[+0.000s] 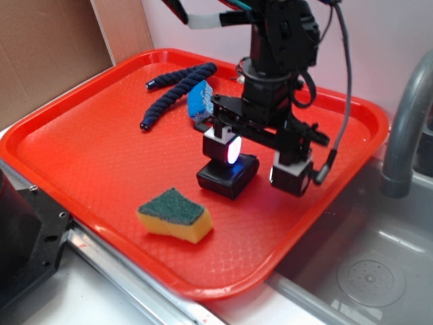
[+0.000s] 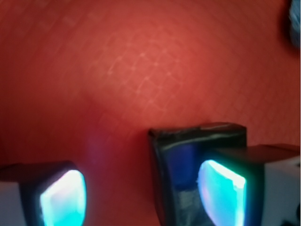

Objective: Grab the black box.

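Yellow sponge point(image 1: 174, 215) with its green top sits nearest us on the red tray point(image 1: 81, 152). Just behind it we've got the black box point(image 1: 228, 176) mid-tray, with the gripper point(image 1: 260, 162) spread wide, gripping nothing, one lit finger point(image 1: 222, 145) right over the box. Farther back lies the blue-black rope point(image 1: 177, 95).

Exterior overlooks tray point(image 1: 81, 149); wrist, blurry, seemingly looks down.

Red tray point(image 1: 81, 156) w/ sponge point(image 1: 174, 215), rope point(image 1: 174, 95), blue obj point(image 1: 199, 100); faucet point(image 1: 406, 128) nearby.
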`<action>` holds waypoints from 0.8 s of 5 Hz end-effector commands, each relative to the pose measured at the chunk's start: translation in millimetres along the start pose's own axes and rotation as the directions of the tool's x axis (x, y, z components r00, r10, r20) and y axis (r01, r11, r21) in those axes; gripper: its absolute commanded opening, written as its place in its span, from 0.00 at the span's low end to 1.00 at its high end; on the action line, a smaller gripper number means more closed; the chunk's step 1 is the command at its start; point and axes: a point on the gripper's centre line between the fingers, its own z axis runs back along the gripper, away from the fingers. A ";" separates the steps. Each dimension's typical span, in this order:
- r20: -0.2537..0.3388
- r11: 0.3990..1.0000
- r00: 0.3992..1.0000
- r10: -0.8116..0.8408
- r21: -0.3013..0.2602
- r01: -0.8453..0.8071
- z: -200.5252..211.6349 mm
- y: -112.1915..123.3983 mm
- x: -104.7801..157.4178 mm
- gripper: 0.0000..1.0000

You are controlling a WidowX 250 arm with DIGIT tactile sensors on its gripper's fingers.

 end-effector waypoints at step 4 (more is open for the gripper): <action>-0.001 0.986 0.988 0.157 0.059 -0.157 -8.0 66.1 -7.0 1.00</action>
